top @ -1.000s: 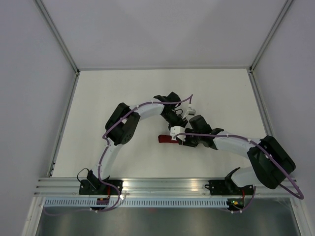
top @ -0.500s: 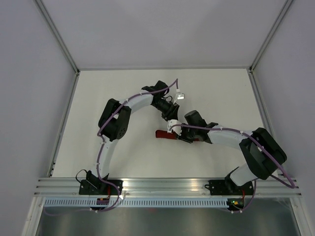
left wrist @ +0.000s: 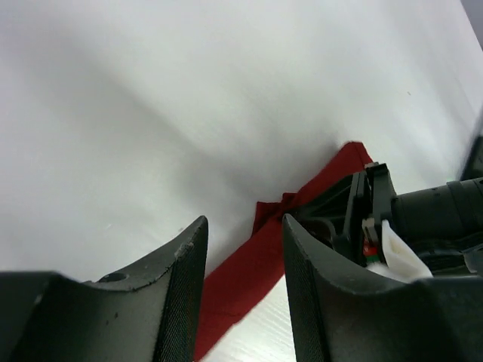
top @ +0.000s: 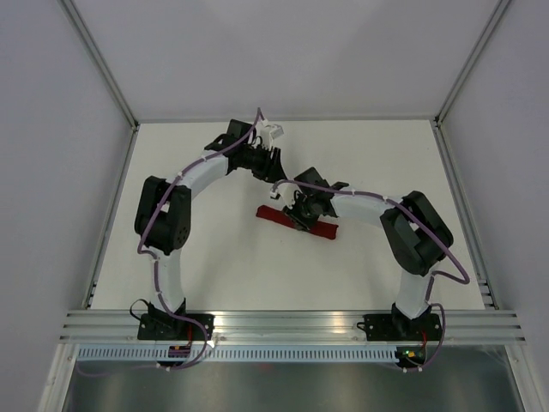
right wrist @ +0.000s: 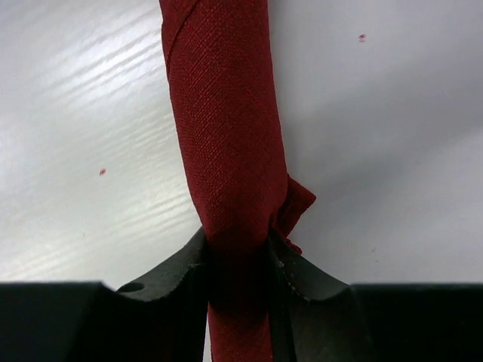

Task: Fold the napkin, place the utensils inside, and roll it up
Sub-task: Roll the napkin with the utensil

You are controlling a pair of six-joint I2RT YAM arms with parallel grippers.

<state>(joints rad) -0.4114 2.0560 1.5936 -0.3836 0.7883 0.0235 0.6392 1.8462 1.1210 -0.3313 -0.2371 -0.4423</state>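
Napkin [right wrist: 226, 128] lies as a tight roll. The right gripper [right wrist: 238, 260] is clamped on it, and the left gripper [left wrist: 241, 226] stands apart, empty. Rolling seems finished; next comes a gentle release.

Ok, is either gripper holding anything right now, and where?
Right gripper pinches the rolled napkin across its width, near mid-length. Left gripper is open, holding nothing.

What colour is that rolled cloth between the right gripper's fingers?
Plain dark red, no pattern. The napkin shows best in the right wrist view.
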